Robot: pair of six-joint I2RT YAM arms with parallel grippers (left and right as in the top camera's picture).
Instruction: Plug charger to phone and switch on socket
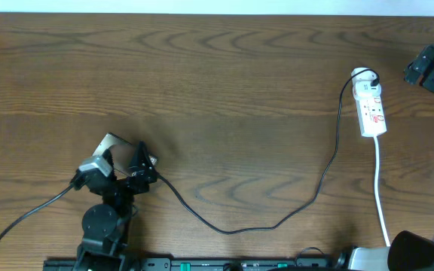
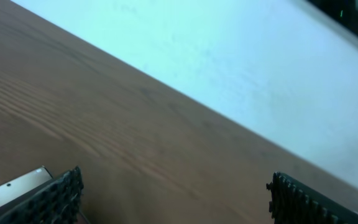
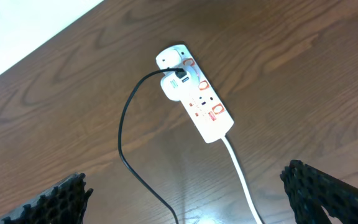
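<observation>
Right end effector [image 3: 185, 186] agape (overhead unclear)

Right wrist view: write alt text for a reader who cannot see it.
A white socket with red switch marks lies diagonally on a wooden table. The black charger cable runs from a white plug near its far end down out of frame; a white cord leaves the near end. The right pincer, open, shows fingertips at both bottom corners.

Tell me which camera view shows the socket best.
The right wrist view: the socket lies close below the camera, with its red switch marks and the black charger running into it clear. The overhead shows the socket small, at far right. The left wrist view shows none of it.
</observation>
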